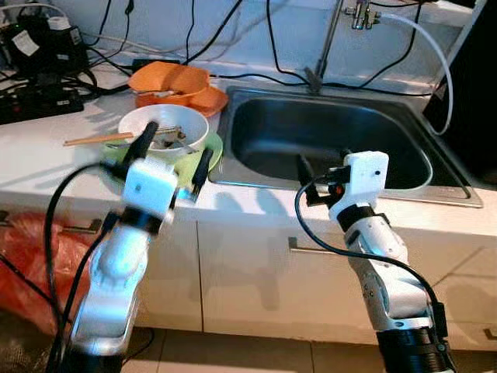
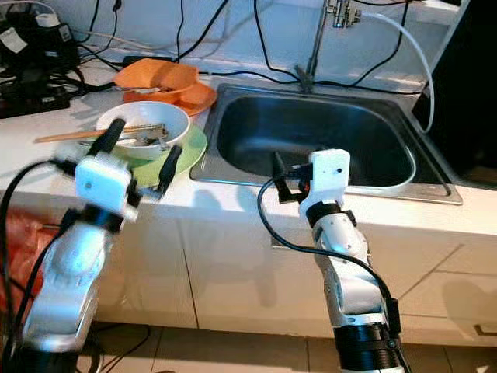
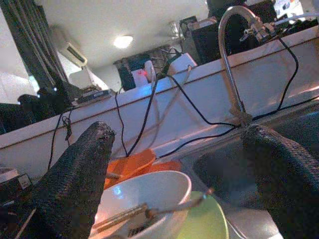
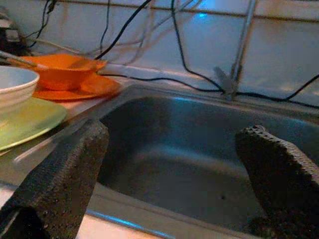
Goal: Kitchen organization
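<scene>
A white bowl (image 1: 165, 127) holding chopsticks (image 1: 97, 140) and utensils sits on a green plate (image 1: 208, 158) on the white counter, left of the steel sink (image 1: 326, 136). Behind them lies orange dishware (image 1: 175, 81). My left gripper (image 1: 178, 144) is open at the counter's front edge, its fingers spread just in front of the bowl and plate, holding nothing. My right gripper (image 1: 324, 165) is open and empty at the sink's front rim, facing into the basin (image 4: 189, 149). The left wrist view looks over the bowl (image 3: 149, 194) toward the faucet (image 3: 229, 50).
Power strips and tangled black cables (image 1: 39, 70) crowd the back left of the counter. A white hose (image 1: 435, 47) loops from the faucet on the right. Cabinet doors (image 1: 248, 264) are below the counter, and a red bag (image 1: 31, 256) lies on the floor at left.
</scene>
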Available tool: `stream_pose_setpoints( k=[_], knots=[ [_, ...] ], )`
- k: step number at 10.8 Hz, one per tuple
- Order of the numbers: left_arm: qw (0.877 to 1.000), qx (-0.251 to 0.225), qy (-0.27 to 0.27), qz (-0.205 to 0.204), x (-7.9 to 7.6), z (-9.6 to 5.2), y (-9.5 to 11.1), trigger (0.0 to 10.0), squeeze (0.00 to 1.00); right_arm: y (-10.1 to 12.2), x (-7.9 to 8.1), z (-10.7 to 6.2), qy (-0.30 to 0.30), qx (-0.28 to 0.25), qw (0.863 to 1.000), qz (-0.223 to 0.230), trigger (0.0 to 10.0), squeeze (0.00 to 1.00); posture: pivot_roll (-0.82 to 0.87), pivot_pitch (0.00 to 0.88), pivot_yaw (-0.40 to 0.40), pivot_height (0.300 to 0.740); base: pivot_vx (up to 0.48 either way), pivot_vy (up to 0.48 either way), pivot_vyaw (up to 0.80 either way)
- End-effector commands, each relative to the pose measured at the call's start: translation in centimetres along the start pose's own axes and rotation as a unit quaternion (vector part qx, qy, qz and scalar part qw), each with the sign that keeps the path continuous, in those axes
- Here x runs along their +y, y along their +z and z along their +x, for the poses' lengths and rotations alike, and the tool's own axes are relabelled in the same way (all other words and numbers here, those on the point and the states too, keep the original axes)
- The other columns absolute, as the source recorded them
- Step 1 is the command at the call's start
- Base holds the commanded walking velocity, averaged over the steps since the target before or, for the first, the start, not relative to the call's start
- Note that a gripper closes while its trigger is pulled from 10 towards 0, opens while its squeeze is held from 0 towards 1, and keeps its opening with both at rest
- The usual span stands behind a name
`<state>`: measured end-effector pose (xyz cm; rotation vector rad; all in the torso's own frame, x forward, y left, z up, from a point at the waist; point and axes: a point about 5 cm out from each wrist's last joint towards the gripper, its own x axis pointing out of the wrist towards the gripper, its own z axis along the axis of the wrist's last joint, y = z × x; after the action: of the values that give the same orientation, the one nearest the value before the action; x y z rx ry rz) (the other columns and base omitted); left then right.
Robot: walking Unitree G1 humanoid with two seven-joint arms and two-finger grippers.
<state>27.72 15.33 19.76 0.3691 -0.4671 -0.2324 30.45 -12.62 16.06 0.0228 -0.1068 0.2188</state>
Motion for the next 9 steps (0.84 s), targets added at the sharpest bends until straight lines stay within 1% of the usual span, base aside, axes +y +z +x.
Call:
stream_pose_setpoints(
  k=[1,3,4,5,6,7,9],
  knots=[
    [1.000,-0.001,-0.011,0.001,-0.3,0.2,-0.2,10.0,0.00,0.3,0.1,0.0,0.005,-0.003,1.000,0.002,10.0,0.00,0.09,0.000,-0.063,0.740,0.000,0.000,0.00],
    [1.000,0.004,-0.014,0.006,-0.2,0.7,-0.7,10.0,0.00,0.2,0.5,-0.2,0.024,0.005,1.000,0.011,10.0,0.00,0.08,0.000,-0.058,0.740,0.000,0.000,0.00],
    [1.000,0.010,-0.012,0.008,0.0,1.1,-1.3,10.0,0.00,-0.2,1.0,-0.5,0.051,0.022,0.998,0.019,10.0,0.00,0.08,0.003,-0.058,0.740,0.000,0.000,0.00],
    [1.000,0.011,-0.018,0.010,-0.3,1.5,-1.6,10.0,0.00,-0.6,1.4,-0.7,0.075,0.042,0.996,0.025,10.0,0.00,0.07,0.012,-0.055,0.740,0.000,0.000,0.00],
    [1.000,0.013,-0.021,0.009,-0.4,1.6,-1.7,10.0,0.00,-0.7,1.6,-0.9,0.087,0.047,0.995,0.033,10.0,0.00,0.06,0.024,-0.051,0.740,0.000,0.000,0.00],
    [0.999,0.013,-0.031,0.006,-0.6,1.7,-1.9,10.0,0.00,-0.7,2.1,-1.8,0.118,0.056,0.990,0.046,10.0,0.00,0.06,0.037,-0.050,0.740,0.000,0.000,0.00],
    [0.999,0.007,-0.035,0.004,-0.7,1.8,-1.9,10.0,0.00,0.0,2.0,-2.7,0.147,0.044,0.986,0.071,10.0,0.00,0.05,0.055,-0.047,0.740,0.000,0.000,0.00]
  ],
)
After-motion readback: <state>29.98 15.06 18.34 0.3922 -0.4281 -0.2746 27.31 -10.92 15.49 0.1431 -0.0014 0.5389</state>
